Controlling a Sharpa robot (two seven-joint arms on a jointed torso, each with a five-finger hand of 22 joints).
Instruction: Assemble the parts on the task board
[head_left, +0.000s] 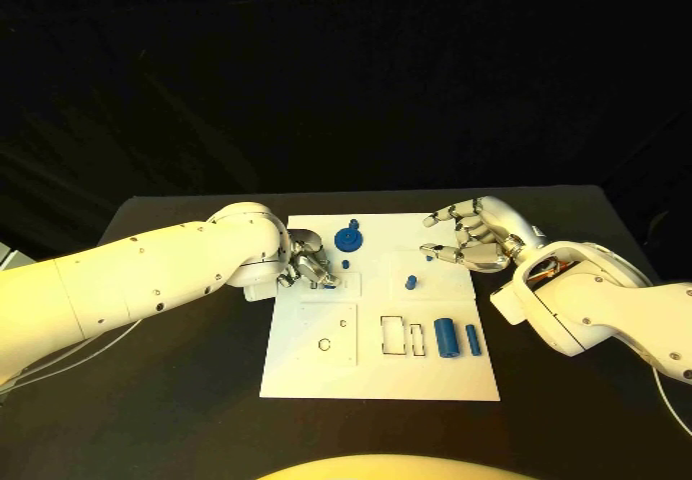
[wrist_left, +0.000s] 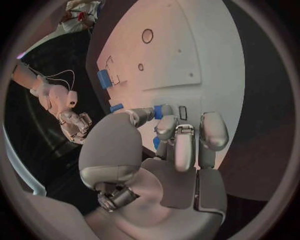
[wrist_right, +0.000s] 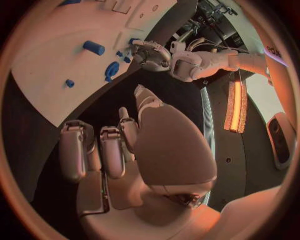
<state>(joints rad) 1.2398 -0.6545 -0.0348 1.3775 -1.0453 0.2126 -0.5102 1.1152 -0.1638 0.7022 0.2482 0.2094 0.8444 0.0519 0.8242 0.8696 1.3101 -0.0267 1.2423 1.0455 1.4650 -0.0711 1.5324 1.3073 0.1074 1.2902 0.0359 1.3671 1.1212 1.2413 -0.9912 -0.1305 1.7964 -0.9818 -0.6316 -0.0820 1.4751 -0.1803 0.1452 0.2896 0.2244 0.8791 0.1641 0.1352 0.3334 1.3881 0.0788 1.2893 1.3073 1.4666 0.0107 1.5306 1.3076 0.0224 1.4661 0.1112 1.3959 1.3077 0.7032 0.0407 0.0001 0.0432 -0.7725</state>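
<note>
In the head view, the white task board lay mid-worktop. The left robot hand was above the board's left edge, fingers closed round a small blue part. The right robot hand hovered at the far right corner, fingers curled, nothing in them. A blue disc, several small pegs and two cylinders lay on the board.

In the left wrist view, the fingertips pinched a blue part above the board.

In the right wrist view, that hand's fingers were bent and apart, holding nothing.
</note>
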